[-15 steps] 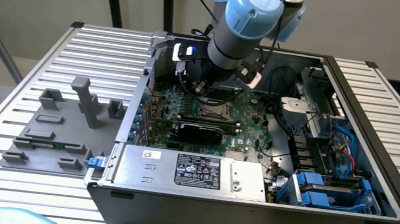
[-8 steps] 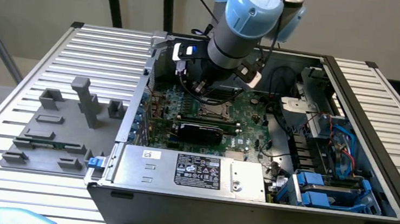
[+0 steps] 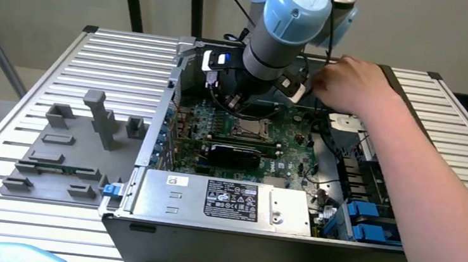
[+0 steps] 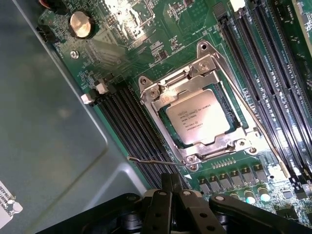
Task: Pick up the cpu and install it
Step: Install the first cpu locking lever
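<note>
Pincer [image 4: 171,179] and cpu [image 4: 197,117] are sitting near each other but apart in the wrist view. We are seeing the two black fingers [image 4: 160,207] pressing together, with nothing held between them. The cpu is lying flat in the socket of the green motherboard [image 4: 122,48], printed side up, and a shiny metal frame [image 4: 157,100] is resting around its edges. Rows of long black memory slots [image 4: 131,124] are running on both sides of the socket, and a round coin battery [image 4: 80,24] is sitting further off on the board.

In the exterior view, the blue-grey robot arm [image 3: 281,27] is reaching down from the upper middle of the frame into an open computer case [image 3: 291,253] standing on the slatted desk [image 3: 122,51]. A person's hand [image 3: 352,84] is reaching in from the exterior view's right and is close beside the arm's wrist. Grey plastic blocks [image 3: 71,148] are standing on the desk at the exterior view's left.
</note>
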Tool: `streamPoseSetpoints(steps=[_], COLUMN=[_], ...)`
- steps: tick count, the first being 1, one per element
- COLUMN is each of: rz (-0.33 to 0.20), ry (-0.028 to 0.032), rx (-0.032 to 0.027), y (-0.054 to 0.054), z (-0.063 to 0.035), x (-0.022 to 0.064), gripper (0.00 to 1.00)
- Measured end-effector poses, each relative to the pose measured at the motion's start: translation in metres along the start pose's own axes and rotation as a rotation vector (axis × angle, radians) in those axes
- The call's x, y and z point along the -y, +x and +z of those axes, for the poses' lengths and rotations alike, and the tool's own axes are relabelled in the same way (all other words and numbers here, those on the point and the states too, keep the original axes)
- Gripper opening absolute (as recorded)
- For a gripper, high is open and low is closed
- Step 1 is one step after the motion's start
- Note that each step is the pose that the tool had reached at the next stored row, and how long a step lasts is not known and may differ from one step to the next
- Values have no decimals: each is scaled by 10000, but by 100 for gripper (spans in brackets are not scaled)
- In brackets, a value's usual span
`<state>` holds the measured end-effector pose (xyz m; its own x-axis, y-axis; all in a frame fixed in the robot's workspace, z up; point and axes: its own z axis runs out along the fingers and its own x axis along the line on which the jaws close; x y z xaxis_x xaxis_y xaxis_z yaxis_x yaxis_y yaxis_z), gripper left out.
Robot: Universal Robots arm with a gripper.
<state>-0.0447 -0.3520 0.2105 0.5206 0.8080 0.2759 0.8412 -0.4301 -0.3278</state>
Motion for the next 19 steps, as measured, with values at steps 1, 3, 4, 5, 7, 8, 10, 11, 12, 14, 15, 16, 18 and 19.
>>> streamPoseSetpoints(steps=[1,3,4,5,7,8,10,11,12,14,15,16,18,19], rz=[0,0,0,0,0,0,0,0,0,-1,-3,-5,-7,-8], ry=[0,0,0,0,0,0,0,0,1,8,13,18,26,30], rx=[0,0,0,0,1,0,0,0,-1,-14,-21,-29,-42,-48], y=[0,0,0,0,0,0,0,0,0,0,0,0,0,0], z=[0,0,0,0,0,0,0,0,0,0,0,0,0,0], x=[0,0,0,0,0,0,0,0,0,1,0,0,0,0], gripper=[11,11,11,11,11,11,11,11,11,11,11,11,11,11])
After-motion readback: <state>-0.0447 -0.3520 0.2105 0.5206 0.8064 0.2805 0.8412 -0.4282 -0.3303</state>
